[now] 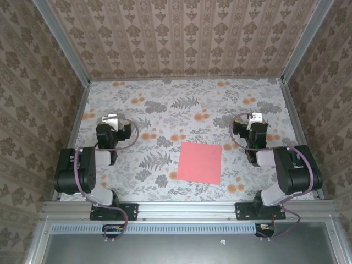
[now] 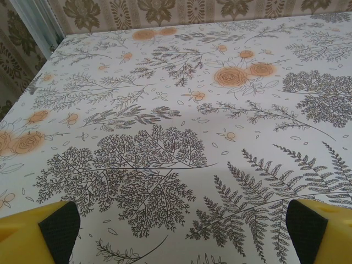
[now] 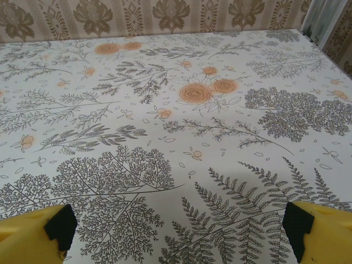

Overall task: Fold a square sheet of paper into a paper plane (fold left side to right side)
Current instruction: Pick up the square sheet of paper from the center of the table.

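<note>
**Sheet (image 1: 199,161) flat, uncreased, closer to the right arm**

Flat on the table (image 1: 165,104) between the two arms, toward the near edge, right of centre. No fold to be seen; judged as the very start of the task. Square, so no long axis; sides turned slightly off the table's edges, left side facing the left arm.

From the left gripper (image 1: 111,119): off to the right and back toward the bases, well apart. From the right gripper (image 1: 255,117): off to the left and back toward the bases, near but not touching. Right arm the nearer of the two. For a left-to-right fold, though, probably calls for the left arm to lift the left side and the right arm to pin the right side. Needs a pull back toward the bases first, with each gripper aimed at the far wall, past the sheet.

In the left wrist view, left gripper (image 2: 184,236) spread wide, holding nothing; yellow fingers with black pads (image 2: 59,226) at the bottom corners, bare table between. Likewise in the right wrist view: right gripper (image 3: 176,231) spread wide, pinching nothing.

No brand, label or readable writing anywhere; just flower and fern print on the table and a damask pattern on the walls (image 1: 181,38).
</note>
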`<state>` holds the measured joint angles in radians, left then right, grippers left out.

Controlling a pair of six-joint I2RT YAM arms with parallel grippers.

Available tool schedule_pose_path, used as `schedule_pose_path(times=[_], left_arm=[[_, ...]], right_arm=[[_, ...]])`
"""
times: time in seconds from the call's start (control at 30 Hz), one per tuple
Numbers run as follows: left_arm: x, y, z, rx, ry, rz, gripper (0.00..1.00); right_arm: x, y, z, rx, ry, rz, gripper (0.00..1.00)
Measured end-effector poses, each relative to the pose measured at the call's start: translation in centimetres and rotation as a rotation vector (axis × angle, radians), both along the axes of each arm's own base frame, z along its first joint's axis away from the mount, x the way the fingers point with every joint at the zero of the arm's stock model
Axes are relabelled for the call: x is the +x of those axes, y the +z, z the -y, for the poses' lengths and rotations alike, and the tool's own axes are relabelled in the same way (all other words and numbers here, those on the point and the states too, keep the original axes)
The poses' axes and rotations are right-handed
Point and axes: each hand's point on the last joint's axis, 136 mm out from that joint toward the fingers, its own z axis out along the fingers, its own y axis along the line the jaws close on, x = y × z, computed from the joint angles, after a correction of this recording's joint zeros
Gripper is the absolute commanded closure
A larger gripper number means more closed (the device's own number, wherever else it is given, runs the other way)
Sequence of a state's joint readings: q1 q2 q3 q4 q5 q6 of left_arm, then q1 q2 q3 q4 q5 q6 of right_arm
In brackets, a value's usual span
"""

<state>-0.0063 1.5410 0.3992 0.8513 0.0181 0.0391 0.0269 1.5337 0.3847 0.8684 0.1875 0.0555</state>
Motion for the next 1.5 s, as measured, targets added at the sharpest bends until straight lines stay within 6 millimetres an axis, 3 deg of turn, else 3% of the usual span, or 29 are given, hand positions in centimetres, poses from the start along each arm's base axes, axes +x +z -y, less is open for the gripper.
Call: schedule_pose_path(times=[0.7, 0.77, 0.87, 0.97, 1.1, 1.2, 1.33, 1.5], left_arm=[[0.0, 0.2, -0.1, 0.002, 0.007, 0.002, 0.0], [-0.3, 0.9, -0.2, 0.007, 0.014, 0.01, 0.0], [-1.1, 3.9, 0.3, 0.021, 0.012, 0.053, 0.0], [-1.7, 8.0, 1.8, 0.025, -0.015, 0.092, 0.0], [-1.7, 13.7, 4.6, -0.007, -0.063, 0.104, 0.0], [-1.9, 15.9, 7.1, -0.062, -0.117, 0.053, 0.0], [-2.7, 15.2, 11.1, -0.168, -0.209, -0.098, 0.0], [-4.6, 10.4, 17.9, -0.259, -0.357, -0.391, 0.03]], right_arm=[[-0.1, 0.0, 0.2, -0.001, -0.014, 0.0, 0.0], [-0.1, 0.3, 0.4, -0.001, -0.024, 0.008, 0.0], [-0.3, 1.1, 0.4, -0.006, -0.03, 0.026, 0.0], [-0.7, 2.5, 0.1, -0.01, -0.034, 0.006, 0.0], [-0.7, 7.8, -0.1, 0.028, -0.043, 0.072, 0.0], [-1.0, 10.7, -0.5, 0.09, -0.046, 0.09, 0.0], [-1.4, 11.7, -2.6, 0.187, -0.005, 0.014, 0.0], [-1.7, 11.8, -7.4, 0.239, 0.094, -0.157, 0.0]])
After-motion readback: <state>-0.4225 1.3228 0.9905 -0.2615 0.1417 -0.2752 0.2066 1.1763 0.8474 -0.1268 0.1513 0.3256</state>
